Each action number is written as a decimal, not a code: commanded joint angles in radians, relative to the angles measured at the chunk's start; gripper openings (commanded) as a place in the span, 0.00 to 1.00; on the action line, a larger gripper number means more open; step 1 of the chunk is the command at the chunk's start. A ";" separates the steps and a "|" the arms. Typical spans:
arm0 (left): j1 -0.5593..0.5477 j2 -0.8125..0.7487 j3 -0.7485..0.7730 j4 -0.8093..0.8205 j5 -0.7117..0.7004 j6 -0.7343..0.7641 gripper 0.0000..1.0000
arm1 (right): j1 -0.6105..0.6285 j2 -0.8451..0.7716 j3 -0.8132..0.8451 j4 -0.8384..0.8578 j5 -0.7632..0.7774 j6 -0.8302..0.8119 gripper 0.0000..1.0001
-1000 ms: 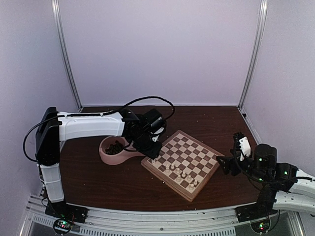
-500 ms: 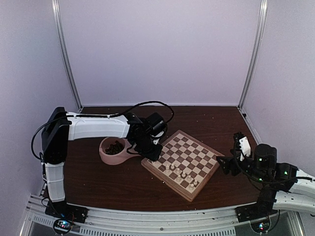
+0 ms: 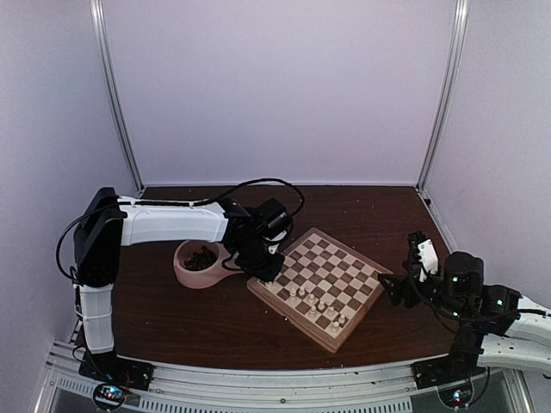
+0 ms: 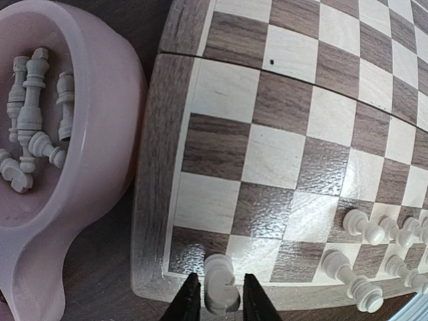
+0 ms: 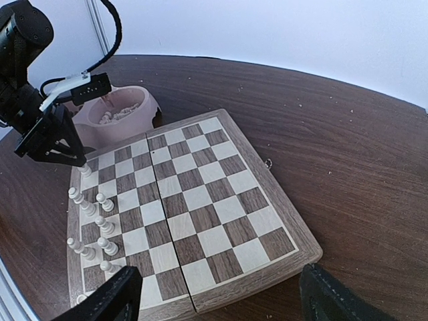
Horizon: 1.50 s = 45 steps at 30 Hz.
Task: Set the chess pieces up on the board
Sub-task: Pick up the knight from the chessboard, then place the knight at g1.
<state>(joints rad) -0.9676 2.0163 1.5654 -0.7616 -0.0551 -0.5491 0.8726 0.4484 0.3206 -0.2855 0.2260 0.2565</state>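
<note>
In the left wrist view you see only the tips of the left gripper (image 4: pixel 223 302) at the lower edge. Between them stands a white chess piece (image 4: pixel 221 289) that the same edge cuts off, so you cannot tell whether the pads touch it, nor which kind of piece it is. The pink dish (image 4: pixel 100 174) runs out of this view at the left and at the bottom, and from the top camera the white pieces (image 3: pixel 320 305) on the board (image 3: pixel 344 267) are too small for you to name their kinds.
</note>
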 commanded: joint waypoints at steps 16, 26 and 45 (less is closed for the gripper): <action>-0.008 -0.043 0.075 -0.100 -0.010 0.024 0.14 | -0.004 0.003 0.004 0.012 0.026 -0.002 0.85; -0.105 -0.165 0.093 -0.132 0.022 -0.008 0.14 | -0.005 0.003 0.003 0.012 0.026 0.000 0.85; -0.265 -0.164 0.125 -0.047 0.055 -0.034 0.14 | -0.005 0.007 0.004 0.012 0.026 0.000 0.85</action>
<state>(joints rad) -1.2217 1.8545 1.6627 -0.8646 -0.0154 -0.5777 0.8726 0.4503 0.3206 -0.2855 0.2287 0.2569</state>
